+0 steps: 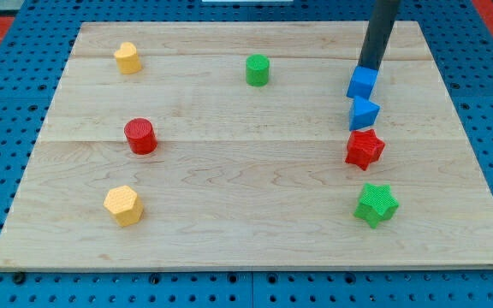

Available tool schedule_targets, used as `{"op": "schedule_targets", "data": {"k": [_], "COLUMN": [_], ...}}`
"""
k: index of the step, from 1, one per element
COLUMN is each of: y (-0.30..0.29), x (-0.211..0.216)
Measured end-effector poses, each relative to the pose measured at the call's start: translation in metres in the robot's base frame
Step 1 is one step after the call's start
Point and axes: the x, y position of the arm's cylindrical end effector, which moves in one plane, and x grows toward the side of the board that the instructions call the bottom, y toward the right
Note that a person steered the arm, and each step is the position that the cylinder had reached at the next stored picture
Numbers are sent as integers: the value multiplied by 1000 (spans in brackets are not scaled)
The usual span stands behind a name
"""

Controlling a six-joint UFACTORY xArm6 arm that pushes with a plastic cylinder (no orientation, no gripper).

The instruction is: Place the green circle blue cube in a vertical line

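The green circle (257, 70) stands near the view's top, a little right of the middle. The blue cube (362, 83) sits at the upper right of the wooden board (229, 171). My tip (368, 67) is at the cube's top edge, touching or nearly touching it from the view's top. A second blue block (365, 112) sits just below the cube, close against it. The cube lies well to the right of the green circle and slightly lower.
A red star (365, 149) sits below the second blue block and a green star (376, 204) below that. A red cylinder (140, 136) is at the left middle. Yellow blocks sit at the upper left (127, 58) and lower left (123, 205).
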Motion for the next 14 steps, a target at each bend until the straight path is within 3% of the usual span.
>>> {"op": "schedule_targets", "data": {"k": [1, 2, 3, 4, 5, 6, 7, 8, 11, 12, 13, 14], "y": [-10, -96, -85, -154, -226, -218, -143, -90, -165, -154, -101, -54], "x": [-31, -39, -59, -72, -54, -1, 12, 11, -25, -47, -47, -18]}}
